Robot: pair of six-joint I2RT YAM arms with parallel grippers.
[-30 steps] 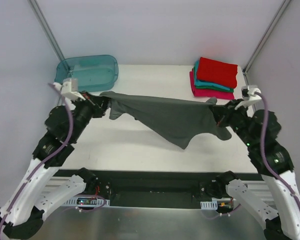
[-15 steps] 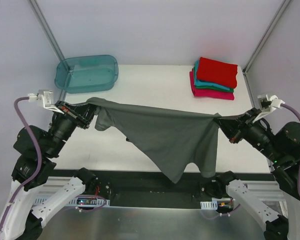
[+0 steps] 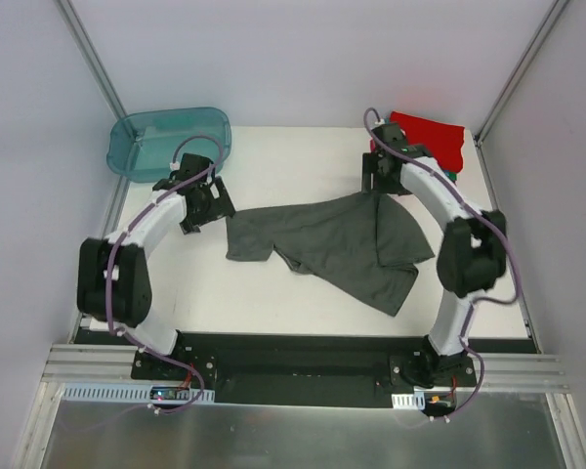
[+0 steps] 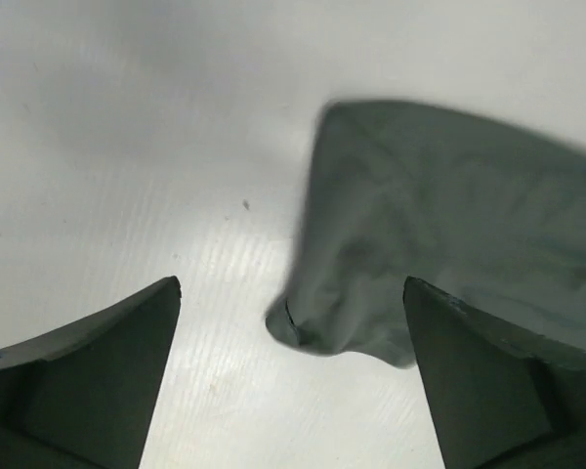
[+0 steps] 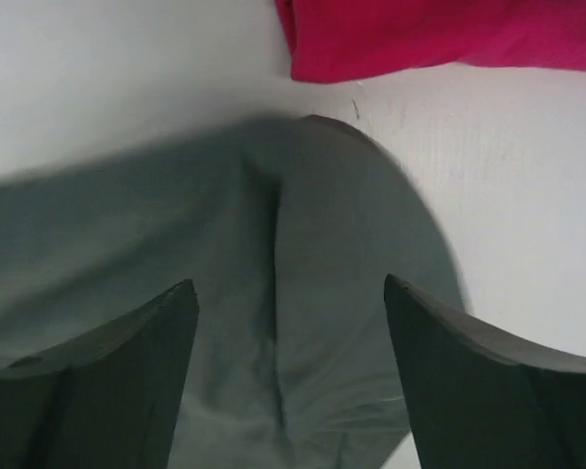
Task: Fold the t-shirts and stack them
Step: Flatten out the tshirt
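Observation:
The dark grey t-shirt (image 3: 332, 244) lies rumpled and spread on the white table, one sleeve end (image 4: 313, 327) showing in the left wrist view. My left gripper (image 3: 218, 207) hovers open at the shirt's left end, its dark fingers (image 4: 98, 381) wide apart around bare table and that cloth corner. My right gripper (image 3: 376, 186) is open above the shirt's far right corner (image 5: 313, 254), holding nothing. Behind it sits the stack of folded t-shirts (image 3: 432, 139), red on top, with the magenta-pink one (image 5: 449, 34) at the bottom. The right arm partly hides the stack.
A translucent teal plastic tub (image 3: 166, 139) stands at the back left corner. Metal frame posts (image 3: 90, 59) rise at both back corners. The arms' bases sit on the black rail (image 3: 293, 366) along the near edge.
Both arms came down toward the table. Both grippers opened and let go of the grey shirt, which had hung stretched between them and now lies on the table.

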